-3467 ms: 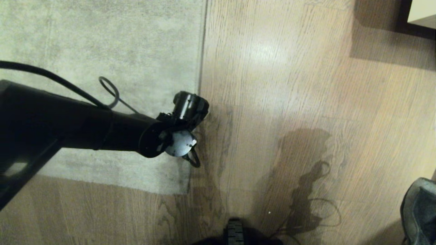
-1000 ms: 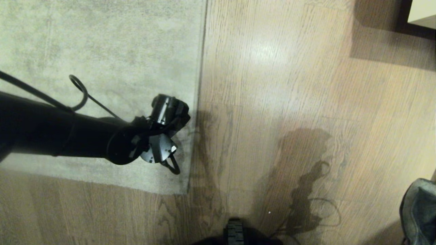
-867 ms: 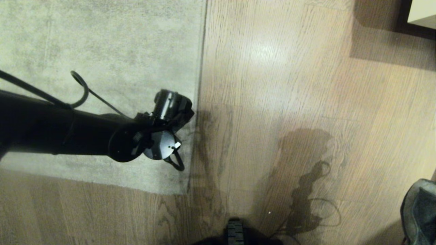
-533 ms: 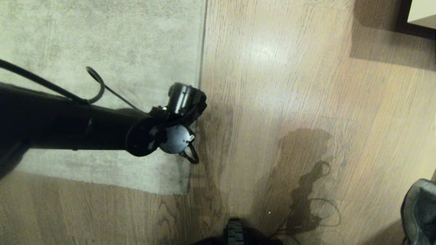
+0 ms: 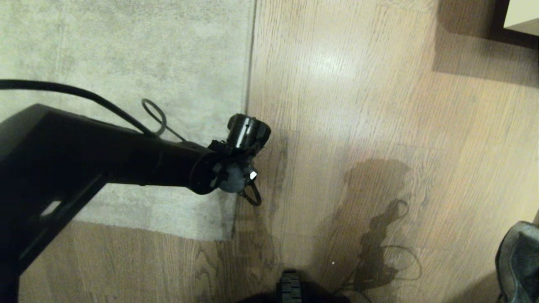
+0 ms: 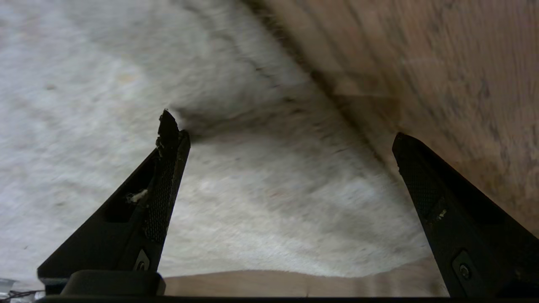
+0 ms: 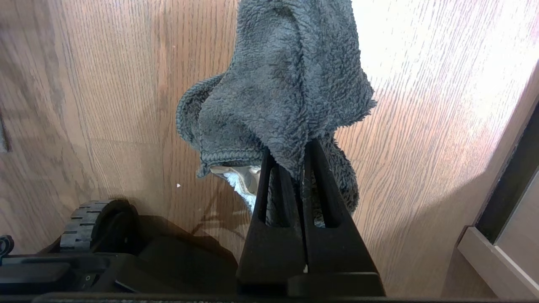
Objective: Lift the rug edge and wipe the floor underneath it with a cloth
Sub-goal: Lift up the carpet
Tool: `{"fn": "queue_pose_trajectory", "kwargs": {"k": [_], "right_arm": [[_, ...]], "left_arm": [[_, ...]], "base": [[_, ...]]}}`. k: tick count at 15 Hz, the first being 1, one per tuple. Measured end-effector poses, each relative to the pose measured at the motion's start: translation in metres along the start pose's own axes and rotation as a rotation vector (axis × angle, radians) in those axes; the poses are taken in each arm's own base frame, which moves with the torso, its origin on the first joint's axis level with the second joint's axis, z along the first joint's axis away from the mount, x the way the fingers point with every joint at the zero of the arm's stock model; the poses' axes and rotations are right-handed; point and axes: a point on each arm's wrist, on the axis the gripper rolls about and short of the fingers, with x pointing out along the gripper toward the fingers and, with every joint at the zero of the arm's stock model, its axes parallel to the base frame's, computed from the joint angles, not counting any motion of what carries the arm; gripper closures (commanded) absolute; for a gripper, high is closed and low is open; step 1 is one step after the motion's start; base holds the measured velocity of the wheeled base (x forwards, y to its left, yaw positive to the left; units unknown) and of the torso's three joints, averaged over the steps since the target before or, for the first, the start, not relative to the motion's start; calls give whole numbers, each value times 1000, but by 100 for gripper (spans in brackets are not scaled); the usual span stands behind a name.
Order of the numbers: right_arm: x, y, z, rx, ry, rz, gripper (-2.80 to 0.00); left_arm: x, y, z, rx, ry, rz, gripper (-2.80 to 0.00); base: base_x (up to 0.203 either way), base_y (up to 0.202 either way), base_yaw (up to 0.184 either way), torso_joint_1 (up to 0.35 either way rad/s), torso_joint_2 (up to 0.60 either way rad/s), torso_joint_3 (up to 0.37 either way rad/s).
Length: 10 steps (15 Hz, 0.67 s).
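Note:
The pale grey rug (image 5: pixel 126 50) lies flat on the wood floor (image 5: pixel 358 105), its straight right edge running down the middle of the head view. My left arm reaches in from the left, with its wrist (image 5: pixel 240 164) above that edge, close to the rug's near corner. The left gripper (image 6: pixel 286 131) is open and empty, pointing down. One finger (image 6: pixel 164 181) hangs over the rug (image 6: pixel 273 202), the other over bare floor (image 6: pixel 442 63). My right gripper (image 7: pixel 288 155) is shut on the dark grey cloth (image 7: pixel 278 84), which hangs above the floor at the lower right (image 5: pixel 520 261).
A dark furniture base (image 5: pixel 505 25) stands at the back right, also seen as a cabinet edge (image 7: pixel 501 219). My own base and wheel (image 7: pixel 88 227) sit at the near edge (image 5: pixel 290 290). Arm shadows fall on the planks.
My left arm has swung right over the last second, carrying the wrist from over the rug to above its right edge. The right arm and the cloth have stayed still.

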Motion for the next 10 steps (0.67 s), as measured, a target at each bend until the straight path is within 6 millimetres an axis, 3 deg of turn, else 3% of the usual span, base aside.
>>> {"fn": "queue_pose_trajectory", "kwargs": {"k": [4, 10], "right_arm": [[0, 0, 0, 0, 0, 0, 0], [0, 0, 0, 0, 0, 0, 0]], "left_arm": [[10, -2, -6, 17, 27, 2, -280], [18, 12, -22, 65, 81, 13, -280]], "base": [[0, 0, 0, 0, 0, 0], [0, 0, 0, 0, 0, 0]]}}
